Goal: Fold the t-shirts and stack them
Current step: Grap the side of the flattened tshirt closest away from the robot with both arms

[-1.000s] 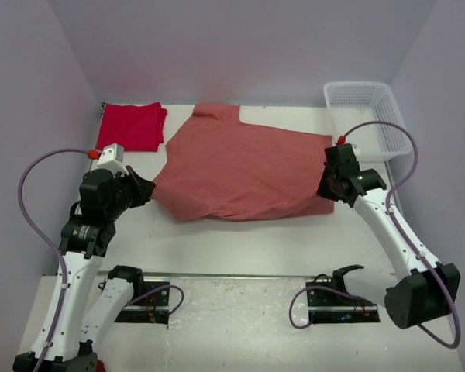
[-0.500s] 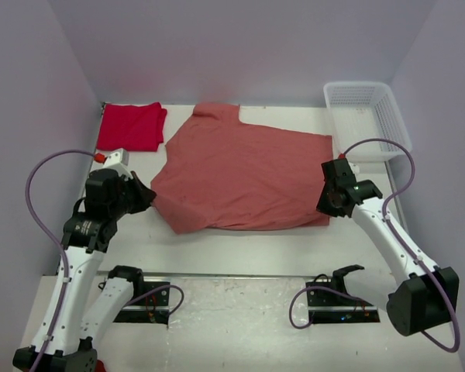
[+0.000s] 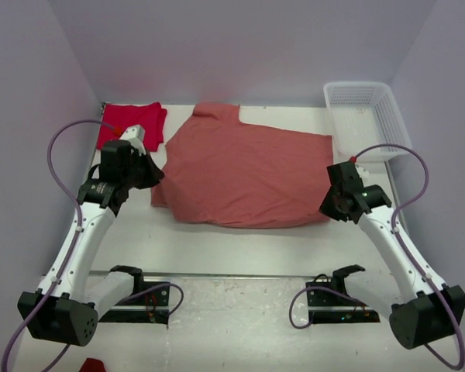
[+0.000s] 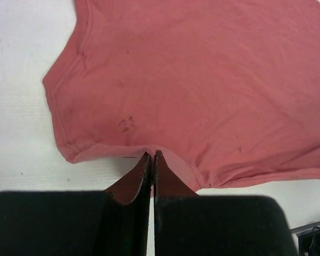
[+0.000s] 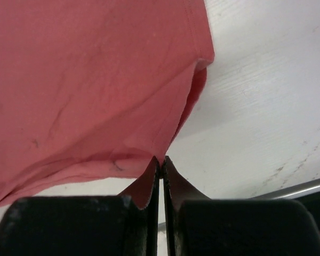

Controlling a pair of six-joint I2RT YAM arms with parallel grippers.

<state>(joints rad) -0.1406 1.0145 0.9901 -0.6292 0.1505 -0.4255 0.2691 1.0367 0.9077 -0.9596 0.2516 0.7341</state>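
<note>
The salmon-pink t-shirt (image 3: pixel 248 174) lies spread across the middle of the white table, collar toward the left. My left gripper (image 3: pixel 152 175) is shut on its left near edge; in the left wrist view the fingertips (image 4: pixel 152 156) pinch a small peak of the hem of the pink cloth (image 4: pixel 202 80). My right gripper (image 3: pixel 331 208) is shut on the shirt's right near corner; the right wrist view has the cloth (image 5: pixel 85 80) drawn to a point between the tips (image 5: pixel 161 159). At the far left corner the bright red t-shirt (image 3: pixel 132 125) lies folded, partly behind the left arm.
A white mesh basket (image 3: pixel 355 84) stands at the far right corner, just beyond the right arm. Bare table (image 3: pixel 240 248) runs between the shirt and the metal rail (image 3: pixel 232 276) at the near edge. Purple walls close in the left, back and right.
The left arm has swung away from the near edge with the shirt's left hem in its grip. The right gripper shifted slightly toward the near right. The shirt's near edge is pulled straighter.
</note>
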